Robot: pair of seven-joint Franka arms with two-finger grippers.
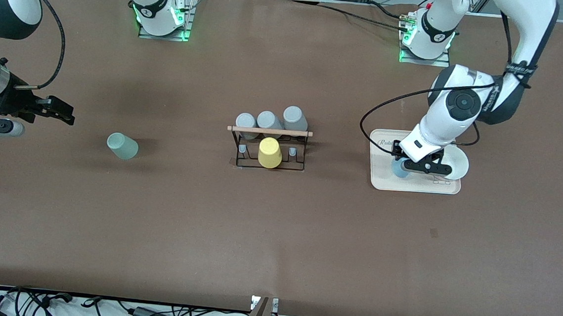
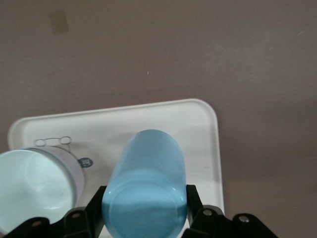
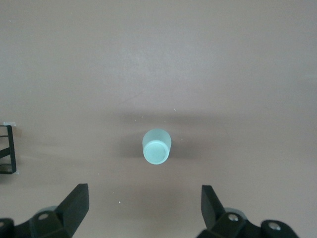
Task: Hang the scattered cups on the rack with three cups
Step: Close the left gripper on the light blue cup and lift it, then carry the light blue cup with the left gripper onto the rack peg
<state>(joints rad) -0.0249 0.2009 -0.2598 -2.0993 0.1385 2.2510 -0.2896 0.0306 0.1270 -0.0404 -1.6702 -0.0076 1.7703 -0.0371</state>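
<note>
Front view: centre frame, the black wire rack (image 1: 268, 149) carries three grey cups (image 1: 269, 121) and a yellow cup (image 1: 269, 152). Mid-left, the mint cup (image 1: 122, 146) lies on brown table (image 1: 276, 237); the right gripper (image 1: 57, 111) hangs spread, empty, at the left edge.

Left wrist view: the left gripper (image 2: 144, 210) clamps the smooth blue cup (image 2: 146, 186) over the cream tray (image 2: 148, 119), beside a white bowl (image 2: 34, 191).

Right wrist view: the mint cup (image 3: 157, 146) sits centre frame.

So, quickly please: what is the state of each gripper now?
Left gripper: over the cream tray, fingers against the light blue cup.
Right gripper: open, empty, above the mint-green cup.
</note>
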